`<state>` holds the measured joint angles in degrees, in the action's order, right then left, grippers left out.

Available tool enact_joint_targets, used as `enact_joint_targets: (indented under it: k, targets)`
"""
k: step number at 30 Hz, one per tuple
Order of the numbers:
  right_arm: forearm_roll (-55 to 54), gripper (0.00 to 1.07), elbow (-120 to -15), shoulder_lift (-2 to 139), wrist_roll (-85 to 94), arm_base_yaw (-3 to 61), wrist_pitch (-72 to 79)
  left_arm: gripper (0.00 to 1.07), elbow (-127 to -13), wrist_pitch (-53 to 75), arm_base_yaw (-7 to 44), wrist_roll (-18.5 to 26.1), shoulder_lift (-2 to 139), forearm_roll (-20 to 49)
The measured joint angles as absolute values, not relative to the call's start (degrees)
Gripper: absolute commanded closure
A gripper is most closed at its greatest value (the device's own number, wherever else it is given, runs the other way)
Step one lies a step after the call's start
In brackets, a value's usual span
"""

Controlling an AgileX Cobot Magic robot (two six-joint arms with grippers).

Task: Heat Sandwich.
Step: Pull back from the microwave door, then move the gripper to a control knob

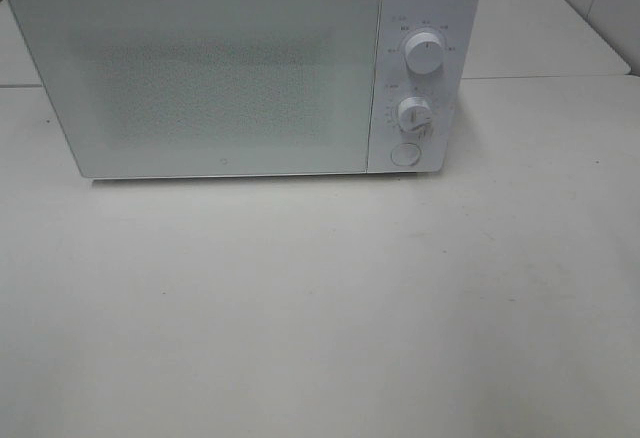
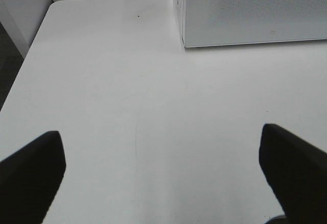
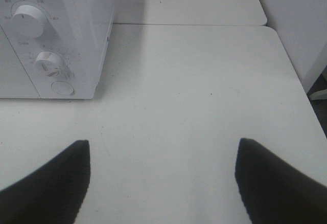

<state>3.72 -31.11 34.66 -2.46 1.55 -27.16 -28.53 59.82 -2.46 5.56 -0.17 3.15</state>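
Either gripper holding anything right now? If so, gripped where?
Nothing is held. The left gripper and the right gripper are both open, with only the table showing between their fingers.

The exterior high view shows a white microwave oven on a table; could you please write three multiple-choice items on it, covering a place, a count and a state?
1. In the exterior high view, where on the white box-shaped microwave oven is the control panel?
A. Left of the door
B. Right of the door
C. Above the door

2. How many round white knobs does the panel carry?
A. Two
B. One
C. Four

3. What state is the door in?
A. Wide open
B. Half open
C. Shut

Answers:
1 B: the panel runs along the door's right edge.
2 A: one knob sits above the other, with a flat round button below them.
3 C: the door lies flush with the front.
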Motion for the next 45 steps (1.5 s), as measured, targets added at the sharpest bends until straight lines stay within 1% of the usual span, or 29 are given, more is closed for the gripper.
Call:
enact_joint_targets:
  k: [15, 25, 32, 35, 36, 38, 40, 42, 45]
  targets:
    - [3.7, 0.32, -31.1, 50.2, -2.8, 1.5, -7.6, 0.10, -28.5, 59.8, -2.5, 5.6, -0.2, 3.2]
    - [3.7, 0.32, -31.1, 63.0, -3.7, 1.5, 12.7, 0.10, -28.5, 59.8, -2.5, 5.6, -0.2, 3.2]
    - [3.7, 0.32, -31.1, 70.3, -3.9, 1.8, 21.5, 0.10, -28.5, 59.8, -2.5, 5.6, -0.2, 3.2]
    - [2.5, 0.32, -31.1, 73.0, -2.6, 3.5, 25.1, 0.10, -28.5, 59.8, -2.5, 5.6, -0.2, 3.2]
    - [0.9, 0.32, -30.7, 74.4, 0.0, 5.6, 27.8, 0.10, -28.5, 59.8, -2.5, 5.6, -0.2, 3.2]
    - [-0.4, 0.32, -30.3, 74.8, 1.3, 6.9, 29.7, 0.10, -28.5, 59.8, -2.5, 5.6, -0.2, 3.2]
    - [-5.7, 0.32, -28.0, 76.2, 6.5, 10.4, 35.4, 0.10, -28.5, 59.8, -2.5, 5.6, -0.2, 3.2]
    - [-7.7, 0.32, -27.1, 76.4, 8.2, 11.5, 36.9, 0.10, -28.5, 59.8, -2.5, 5.6, -0.2, 3.2]
    - [-15.7, 0.32, -25.0, 77.6, 12.5, 15.7, 42.2, 0.10, -28.5, 59.8, -2.5, 5.6, -0.2, 3.2]
